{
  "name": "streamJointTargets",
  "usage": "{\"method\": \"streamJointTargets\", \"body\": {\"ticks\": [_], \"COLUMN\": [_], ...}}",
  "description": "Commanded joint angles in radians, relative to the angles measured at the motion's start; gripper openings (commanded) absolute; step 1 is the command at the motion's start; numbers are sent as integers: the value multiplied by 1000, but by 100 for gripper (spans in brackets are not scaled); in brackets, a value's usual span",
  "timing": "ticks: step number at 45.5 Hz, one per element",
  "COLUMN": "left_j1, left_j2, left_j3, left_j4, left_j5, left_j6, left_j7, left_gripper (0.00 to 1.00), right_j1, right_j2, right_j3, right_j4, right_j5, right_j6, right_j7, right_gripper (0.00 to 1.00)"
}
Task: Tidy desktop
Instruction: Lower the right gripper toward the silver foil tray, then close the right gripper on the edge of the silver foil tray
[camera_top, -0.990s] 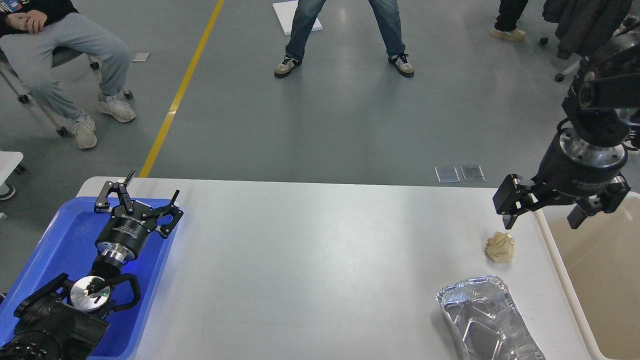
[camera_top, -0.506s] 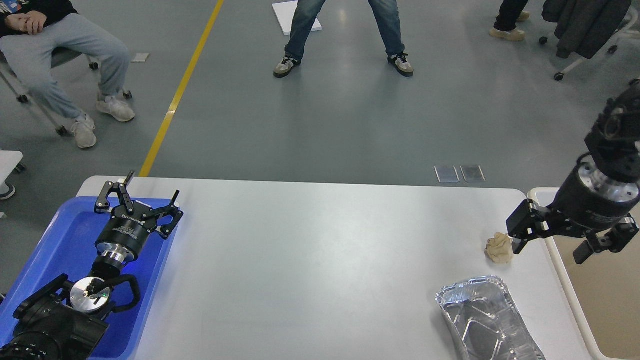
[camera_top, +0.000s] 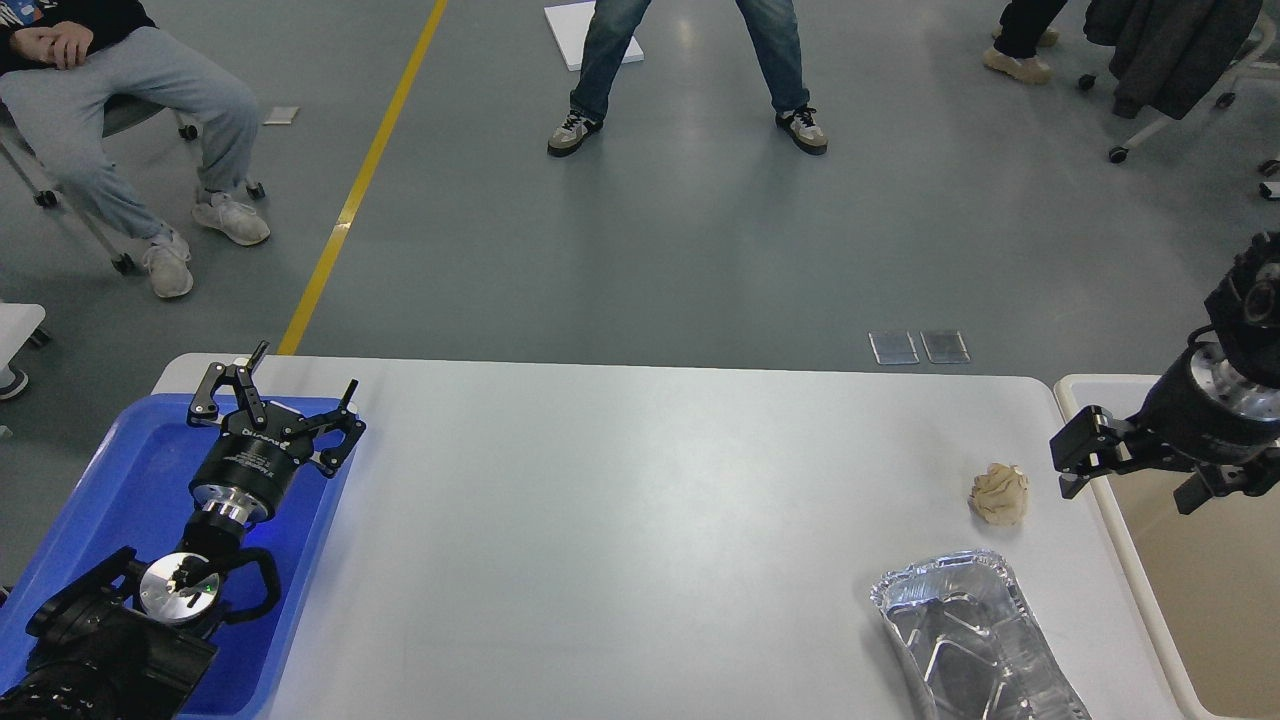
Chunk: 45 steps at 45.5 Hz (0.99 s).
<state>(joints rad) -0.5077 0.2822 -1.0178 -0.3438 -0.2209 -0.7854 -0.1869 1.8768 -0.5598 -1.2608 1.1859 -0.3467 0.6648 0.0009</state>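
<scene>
The desktop (camera_top: 620, 520) is a wide white-grey tabletop. A crumpled beige paper ball (camera_top: 1000, 493) lies on it near the right edge. A crushed silver foil tray (camera_top: 970, 640) lies in front of the ball at the near right. My right gripper (camera_top: 1135, 478) is open and empty. It hangs just right of the ball, over the rim of the cream bin, not touching the ball. My left gripper (camera_top: 305, 368) is open and empty above the far right corner of the blue tray.
A blue plastic tray (camera_top: 110, 480) sits at the table's left end under my left arm. A cream-white deep bin (camera_top: 1125, 560) stands against the table's right edge. People stand and sit on the grey floor beyond the table.
My right gripper has come down and moved right, from above the paper ball to over the bin's rim. The ball stays put. The left arm has not moved.
</scene>
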Motion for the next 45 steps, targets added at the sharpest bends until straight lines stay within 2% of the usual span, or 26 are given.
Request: {"method": "streamJointTargets", "body": {"ticks": [1,14,21,26,34,45], "left_j1": [0,0,0,0,0,0], "left_j2": [0,0,0,0,0,0], "left_j3": [1,-1,-1,-1,-1,-1], "left_j4": [0,0,0,0,0,0], "left_j5": [0,-2,-2,-2,-2,-2], "left_j6": [0,0,0,0,0,0], "left_j7": [0,0,0,0,0,0], "left_gripper": [100,100,100,100,100,100], "right_j1": [-110,-258,-326,-358,-424,-450], "right_j2": [-31,-89,-98,-103,-94,-98], "right_j3": [81,268,334,354,371,373], "right_j4": [-12,-3,12,6,1,1], "right_j5": [-150,-336,-357,-348,-345,-124], "right_j6": [-27,-39,-47,-117,-267,-274], "right_j7": [2,2,1,1,1,-1], "right_gripper": [95,95,94,93,99,100]}}
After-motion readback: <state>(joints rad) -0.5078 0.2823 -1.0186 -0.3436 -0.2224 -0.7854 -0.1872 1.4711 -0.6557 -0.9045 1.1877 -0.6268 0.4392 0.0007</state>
